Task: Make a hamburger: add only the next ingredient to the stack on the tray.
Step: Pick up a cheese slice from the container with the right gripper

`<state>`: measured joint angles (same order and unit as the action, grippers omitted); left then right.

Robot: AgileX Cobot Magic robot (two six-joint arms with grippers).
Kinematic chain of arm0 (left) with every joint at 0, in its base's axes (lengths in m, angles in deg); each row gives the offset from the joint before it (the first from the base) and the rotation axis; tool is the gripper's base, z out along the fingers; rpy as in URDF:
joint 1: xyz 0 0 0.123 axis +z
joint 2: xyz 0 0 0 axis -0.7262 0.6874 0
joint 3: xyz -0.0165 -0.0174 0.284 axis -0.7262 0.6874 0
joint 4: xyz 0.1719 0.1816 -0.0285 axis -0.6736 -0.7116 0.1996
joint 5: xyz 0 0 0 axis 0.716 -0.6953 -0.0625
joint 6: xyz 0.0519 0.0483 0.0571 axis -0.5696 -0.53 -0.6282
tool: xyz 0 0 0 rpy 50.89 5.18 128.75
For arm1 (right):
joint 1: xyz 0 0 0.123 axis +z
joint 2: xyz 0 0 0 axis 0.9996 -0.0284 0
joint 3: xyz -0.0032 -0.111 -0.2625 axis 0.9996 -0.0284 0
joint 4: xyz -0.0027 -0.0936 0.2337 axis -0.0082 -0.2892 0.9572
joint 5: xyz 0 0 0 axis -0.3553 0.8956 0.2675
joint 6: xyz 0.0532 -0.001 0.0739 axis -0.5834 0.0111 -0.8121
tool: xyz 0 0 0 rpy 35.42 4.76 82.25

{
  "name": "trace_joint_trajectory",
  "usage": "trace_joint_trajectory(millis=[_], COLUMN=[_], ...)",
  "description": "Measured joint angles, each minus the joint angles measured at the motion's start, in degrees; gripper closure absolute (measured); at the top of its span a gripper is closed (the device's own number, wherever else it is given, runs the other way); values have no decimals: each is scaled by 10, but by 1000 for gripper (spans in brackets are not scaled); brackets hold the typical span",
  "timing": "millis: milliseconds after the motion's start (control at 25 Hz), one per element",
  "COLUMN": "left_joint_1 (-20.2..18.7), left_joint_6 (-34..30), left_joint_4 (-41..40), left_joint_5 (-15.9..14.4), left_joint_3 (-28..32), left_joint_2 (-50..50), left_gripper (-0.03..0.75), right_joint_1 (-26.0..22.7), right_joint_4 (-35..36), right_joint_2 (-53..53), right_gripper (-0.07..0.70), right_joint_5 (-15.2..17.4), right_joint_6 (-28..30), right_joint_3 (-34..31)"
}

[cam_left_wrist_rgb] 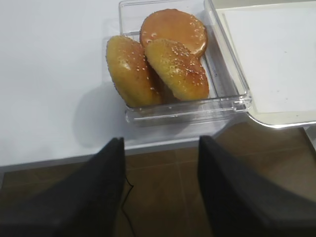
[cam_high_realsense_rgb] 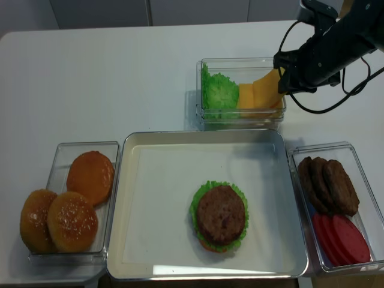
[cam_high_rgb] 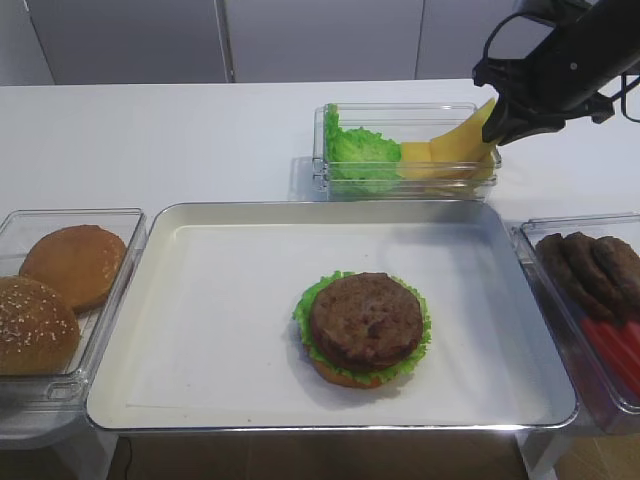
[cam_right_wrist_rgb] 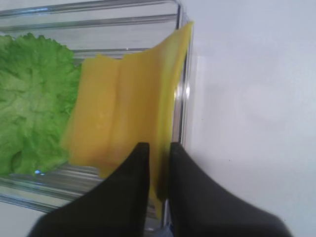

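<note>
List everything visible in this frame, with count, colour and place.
tray: one, silver with white inside, centre
stack: one, tan bun, green lettuce, brown patty, on the tray
cheese slice: yellow, lifted from the back box
lettuce: green, same box
buns: three, golden brown, left box
loose patties: three, brown, right box
red slices: red, right box, count unclear
right gripper: black fingers pinching the cheese slice
left gripper: black fingers apart, off the table's front edge

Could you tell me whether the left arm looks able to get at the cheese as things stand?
Probably not easily: the left claw hangs open off the table's near left edge by the buns, while the cheese sits far right, already pinched by the right claw.
</note>
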<state>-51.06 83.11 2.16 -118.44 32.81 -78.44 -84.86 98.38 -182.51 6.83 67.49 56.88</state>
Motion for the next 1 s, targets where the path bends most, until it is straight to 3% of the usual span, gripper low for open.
trace_joint_trajectory(millis=[240,1000], left_joint_1=[0,0], left_joint_6=[0,0], left_joint_4=[0,0], left_joint_5=[0,0], left_joint_3=[0,0], left_joint_2=[0,0], left_gripper=[359,359], right_joint_1=[0,0], right_joint_4=[0,-1], right_joint_2=[0,33], right_gripper=[586,591], right_joint_5=[0,10], right_joint_6=[0,13], right_joint_3=[0,1])
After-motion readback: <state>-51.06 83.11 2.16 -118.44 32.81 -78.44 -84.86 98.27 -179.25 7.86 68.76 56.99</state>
